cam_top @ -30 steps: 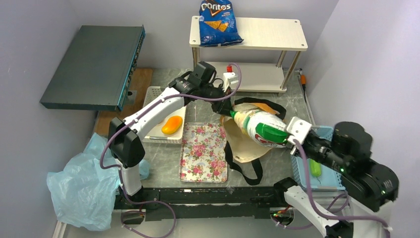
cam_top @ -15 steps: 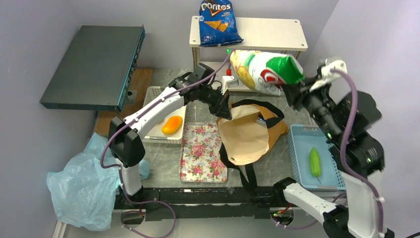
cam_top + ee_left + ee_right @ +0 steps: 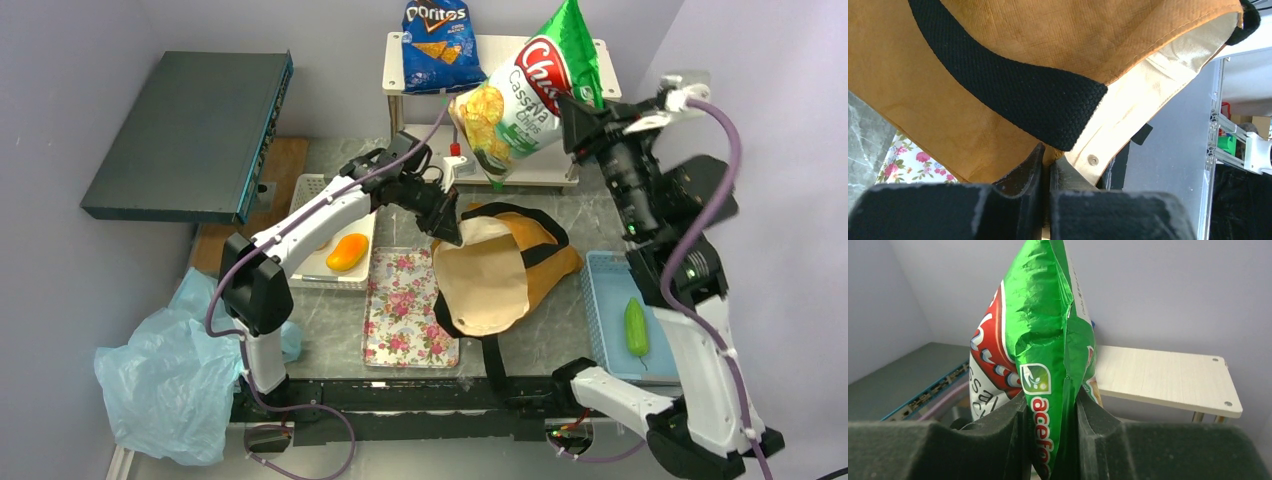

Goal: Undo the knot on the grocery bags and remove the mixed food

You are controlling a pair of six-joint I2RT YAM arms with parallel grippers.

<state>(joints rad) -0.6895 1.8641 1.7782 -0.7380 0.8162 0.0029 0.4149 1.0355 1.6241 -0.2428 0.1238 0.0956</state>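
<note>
While the green-white chip bag [image 3: 515, 105] is held high in the air, its crimped green top edge is clamped between the closed pads of the right gripper [image 3: 572, 122]. From the right wrist camera, the bag's green foil is seen squeezed between the two dark pads of the right gripper [image 3: 1050, 415], with its red label to the left. From above, the bag is seen in front of a white shelf [image 3: 590, 85], just beside a blue Doritos bag [image 3: 437, 45] resting on the shelf's top.

The left gripper [image 3: 447, 228] is clenched on the rim of the orange-tan tote [image 3: 500, 270]. The wrist view shows the rim pinched at the left gripper [image 3: 1048, 165], just beside the end of a black strap [image 3: 1013, 90].

The tote is laid on the table [image 3: 548, 330] with its pale lining exposed, between a floral tray [image 3: 410, 305] and a blue basket [image 3: 600, 300]. A long green vegetable [image 3: 636, 326] is lying in the basket. An orange-yellow mango [image 3: 347, 252] is resting on a white tray [image 3: 310, 190]. A light-blue plastic bag [image 3: 160, 375] is crumpled at the table's near left corner.
</note>
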